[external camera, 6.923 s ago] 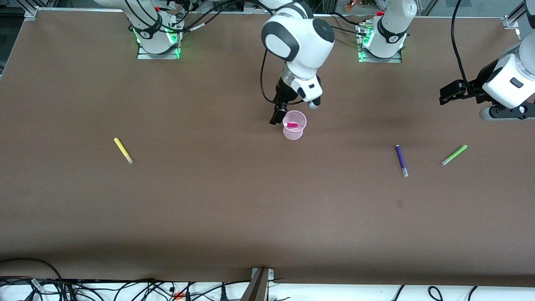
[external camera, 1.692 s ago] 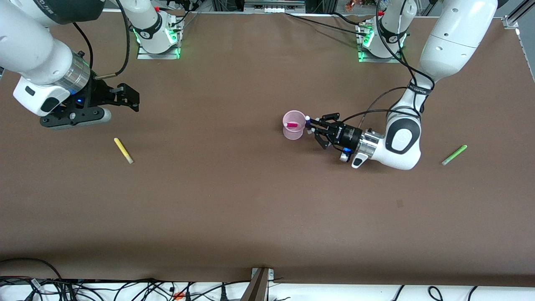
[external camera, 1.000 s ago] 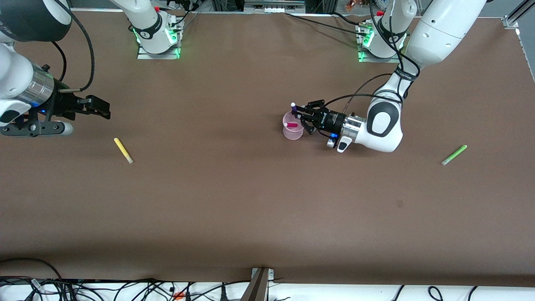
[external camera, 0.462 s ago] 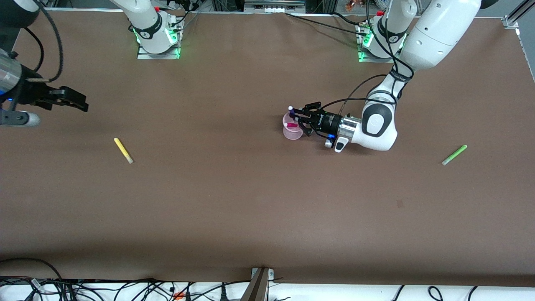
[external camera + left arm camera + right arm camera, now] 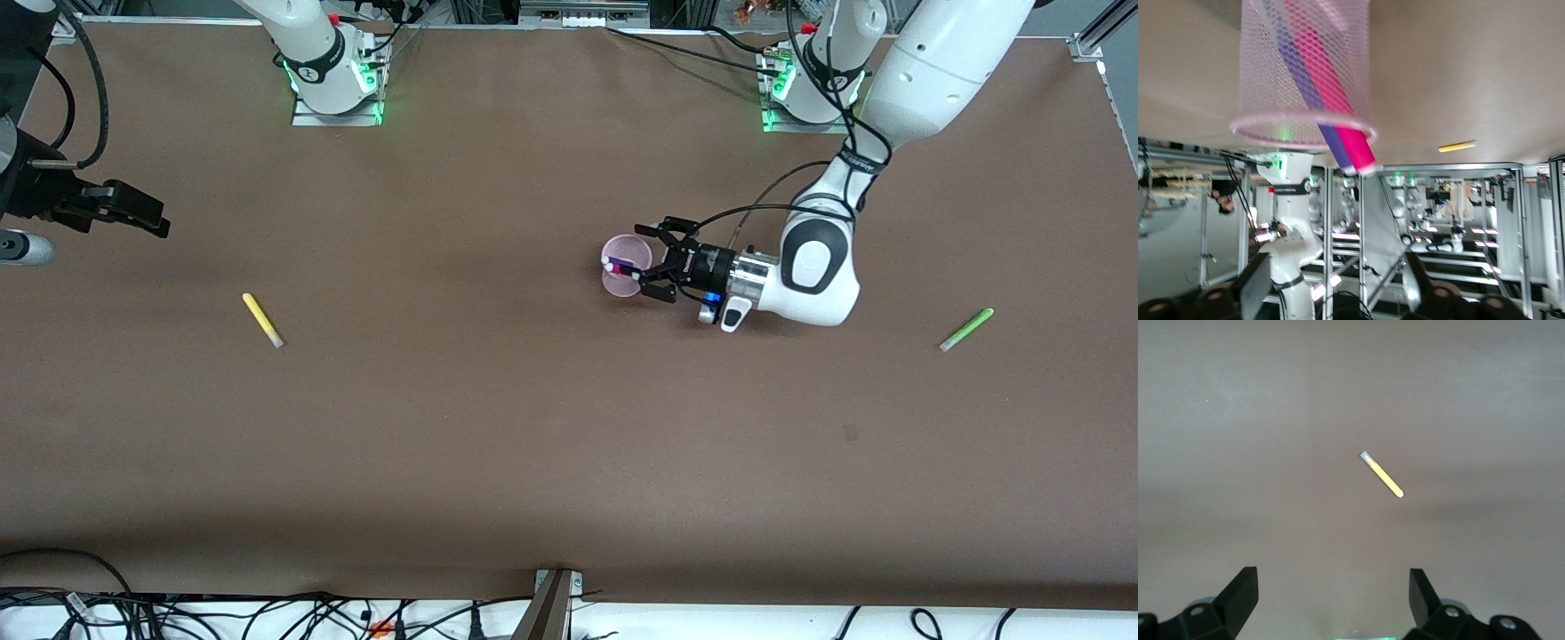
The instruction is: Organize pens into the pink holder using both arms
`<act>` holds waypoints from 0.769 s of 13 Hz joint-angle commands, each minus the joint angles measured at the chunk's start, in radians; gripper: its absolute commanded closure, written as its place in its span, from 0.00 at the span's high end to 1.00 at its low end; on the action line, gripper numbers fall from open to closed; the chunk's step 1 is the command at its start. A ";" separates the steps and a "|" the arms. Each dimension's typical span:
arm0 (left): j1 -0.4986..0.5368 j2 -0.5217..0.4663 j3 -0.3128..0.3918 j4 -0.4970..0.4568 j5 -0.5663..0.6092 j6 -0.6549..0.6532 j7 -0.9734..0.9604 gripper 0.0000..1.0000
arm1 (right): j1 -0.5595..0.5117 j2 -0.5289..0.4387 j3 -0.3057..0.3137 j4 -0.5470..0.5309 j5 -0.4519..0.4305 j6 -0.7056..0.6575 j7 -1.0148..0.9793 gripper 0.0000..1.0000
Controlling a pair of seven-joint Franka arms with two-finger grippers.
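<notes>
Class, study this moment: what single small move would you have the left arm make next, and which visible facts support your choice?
Probably draw the left gripper back from the pink holder. Its fingers are open, and the purple pen already leans in the holder beside the magenta pen. The light green pen lies on the table toward the left arm's end.
</notes>
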 commanded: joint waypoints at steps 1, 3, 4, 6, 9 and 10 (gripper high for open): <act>0.021 -0.121 0.006 0.088 0.216 -0.034 -0.227 1.00 | 0.001 0.007 -0.007 0.011 -0.006 -0.030 -0.003 1.00; 0.038 -0.132 0.014 0.221 0.425 -0.138 -0.286 1.00 | 0.001 0.007 -0.007 0.005 -0.001 -0.030 -0.002 1.00; 0.049 -0.134 0.014 0.287 0.547 -0.181 -0.285 1.00 | 0.001 0.007 -0.007 -0.010 0.003 -0.027 -0.002 1.00; 0.061 -0.134 0.012 0.393 0.764 -0.276 -0.264 1.00 | 0.001 0.008 -0.007 -0.013 0.010 -0.013 -0.002 1.00; 0.064 -0.198 0.009 0.438 0.976 -0.341 -0.092 1.00 | 0.002 0.011 -0.007 -0.006 0.004 -0.011 0.010 1.00; 0.064 -0.238 0.012 0.431 1.028 -0.343 -0.043 1.00 | 0.002 0.011 -0.007 -0.004 -0.001 -0.011 0.012 1.00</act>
